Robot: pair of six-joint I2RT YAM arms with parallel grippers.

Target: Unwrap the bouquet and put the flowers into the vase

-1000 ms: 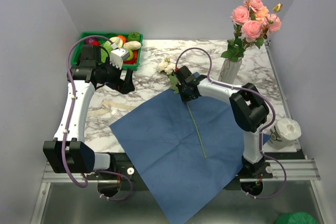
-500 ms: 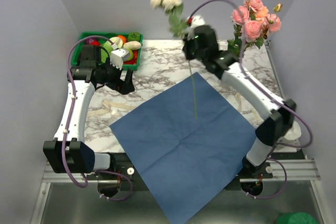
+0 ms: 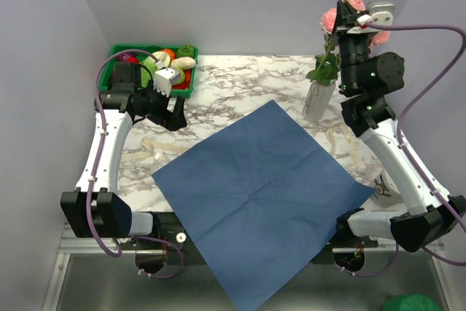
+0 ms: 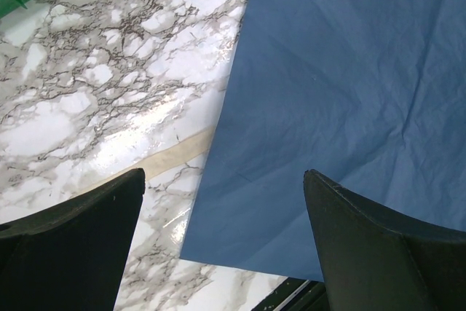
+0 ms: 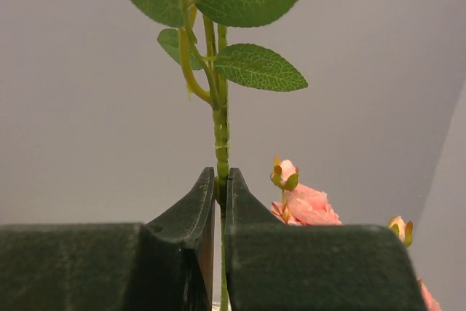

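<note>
Green stem point(image 5: 220, 132): a thin rose stem, upright, pinched between the fingers of the right gripper point(image 5: 220, 180). Its leaves point(image 5: 258, 67) spread just above the fingertips, and the top of the frame cuts off its upper end.
Right gripper: clenched on the stem, the jaws nearly meeting around it. In the overhead view it sits high in the upper right of the frame, above the vase.
Stem against gripper: the leafy part stands above the jaws. The bare length runs down and slightly left below them, towards the vase. Whether its tip is inside the mouth cannot be told.
Vase point(image 3: 318, 100): pale, slim and upright on the far right part of the marble table point(image 3: 240, 85), below and a little left of the right gripper.
Pink roses point(image 3: 332, 18): standing in the vase, just beside the right gripper and partly hidden by it. In the wrist view they show behind the fingers at lower right.
Blue paper point(image 3: 255, 194): spread open and flat in the middle of the frame, its near corner hanging over the table's front edge.
Beige ribbon point(image 3: 149, 147): lying on the marble left of the paper, running up to its edge.
Left gripper point(image 4: 222, 176): released, fingers spread wide with nothing between them, over the paper's left edge.
Green crate point(image 3: 120, 56): upper left, filled with toy vegetables, behind the left arm.
</note>
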